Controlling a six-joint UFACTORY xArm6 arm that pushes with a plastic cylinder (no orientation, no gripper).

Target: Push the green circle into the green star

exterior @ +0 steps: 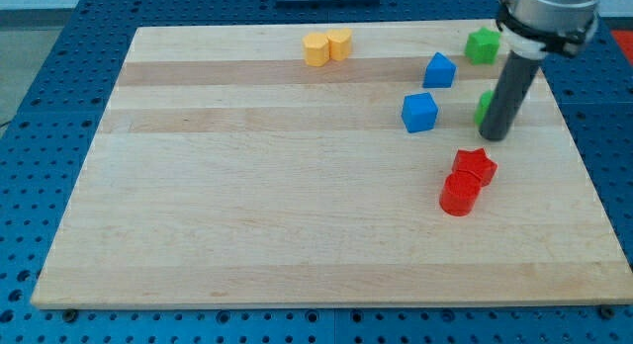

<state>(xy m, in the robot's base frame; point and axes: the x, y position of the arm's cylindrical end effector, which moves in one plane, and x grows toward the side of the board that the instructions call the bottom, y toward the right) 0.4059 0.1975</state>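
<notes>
My tip (494, 136) rests on the wooden board (247, 186) at the view's right. The dark rod covers most of a green block, the green circle (482, 108), of which only a sliver shows at the rod's left edge, touching or nearly touching the rod. The green star (484, 44) sits near the view's top right, well above my tip and apart from the green circle.
Two blue blocks lie left of my tip: one (440, 70) higher, one (419, 113) lower. A red star (475, 166) and a red cylinder (459, 195) touch each other just below my tip. Two yellow blocks (326, 46) sit together at the top middle.
</notes>
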